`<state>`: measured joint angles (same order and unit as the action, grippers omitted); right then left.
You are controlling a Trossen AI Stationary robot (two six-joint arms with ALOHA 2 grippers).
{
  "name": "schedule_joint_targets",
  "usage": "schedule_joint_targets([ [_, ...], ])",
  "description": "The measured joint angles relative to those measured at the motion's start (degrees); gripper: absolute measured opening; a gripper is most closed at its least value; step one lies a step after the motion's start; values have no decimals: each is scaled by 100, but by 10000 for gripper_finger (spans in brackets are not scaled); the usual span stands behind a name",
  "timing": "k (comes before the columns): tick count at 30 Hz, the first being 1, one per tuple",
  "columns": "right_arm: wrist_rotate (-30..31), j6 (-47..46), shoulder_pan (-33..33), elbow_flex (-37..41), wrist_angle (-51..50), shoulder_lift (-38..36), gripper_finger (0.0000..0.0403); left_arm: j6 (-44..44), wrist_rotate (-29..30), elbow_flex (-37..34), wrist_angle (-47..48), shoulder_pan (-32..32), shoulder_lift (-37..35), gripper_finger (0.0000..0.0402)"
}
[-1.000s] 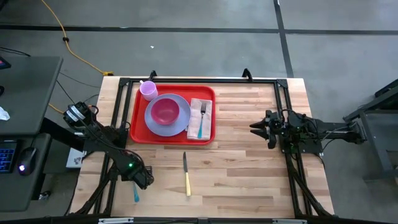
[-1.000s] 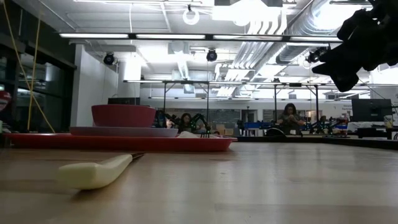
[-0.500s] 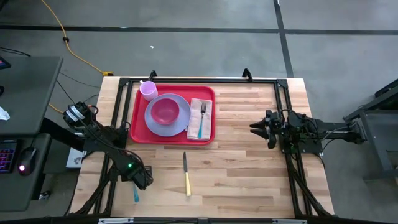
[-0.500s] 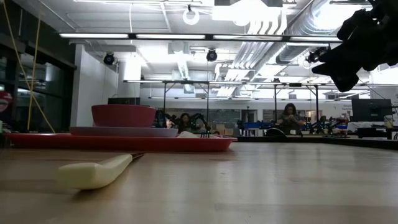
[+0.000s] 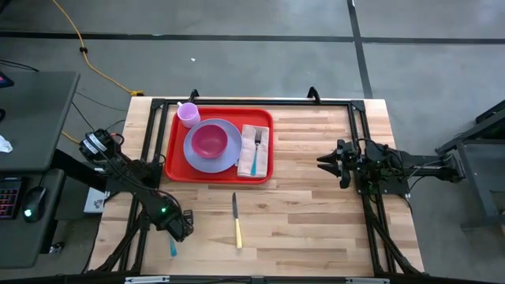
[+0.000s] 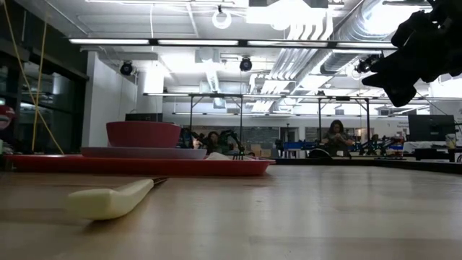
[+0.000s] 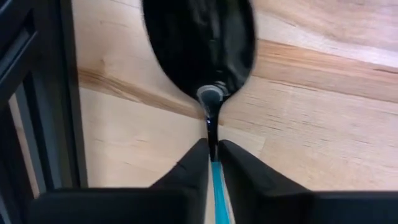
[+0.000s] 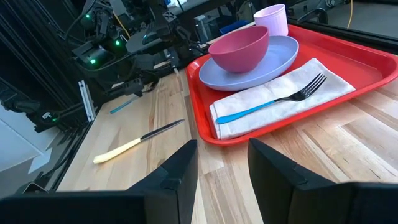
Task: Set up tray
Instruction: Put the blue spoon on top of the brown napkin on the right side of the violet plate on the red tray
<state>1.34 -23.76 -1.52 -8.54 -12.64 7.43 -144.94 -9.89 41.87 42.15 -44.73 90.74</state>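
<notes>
Tray (image 5: 176,150) — red, on wooden table (image 5: 316,213), lab behind

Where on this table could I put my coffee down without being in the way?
Bare wood lies between the red plastic tray and the waiting right gripper. It's crowded on the tray and near the left gripper, closing on a blue-handled spoon beside the yellow-handled knife.

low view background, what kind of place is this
Probably a robotics lab or open workshop: exposed ceiling ducts and strip lights overhead, rows of workbenches behind the table, and a person seated at one of them.
</notes>
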Motion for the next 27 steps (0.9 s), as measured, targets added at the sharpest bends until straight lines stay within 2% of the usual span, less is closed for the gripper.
schedule_joint_targets([
  [7, -2, -32, 0, 0, 0, 0, 118, -44, -13, 11, -7, 11, -2, 18],
  [10, -2, -35, 0, 0, 1, 1, 118, -42, -9, 11, -13, 11, -2, 17],
  [16, -2, -41, 0, 0, 1, 0, 118, -40, 9, 98, 61, 11, 6, 43],
  [23, -4, -42, 0, 0, 1, -1, 119, -40, 167, 167, 78, 11, 11, 12],
  [27, -4, -41, 0, 0, 1, -1, 118, -40, 214, 190, 57, 11, 11, 10],
])
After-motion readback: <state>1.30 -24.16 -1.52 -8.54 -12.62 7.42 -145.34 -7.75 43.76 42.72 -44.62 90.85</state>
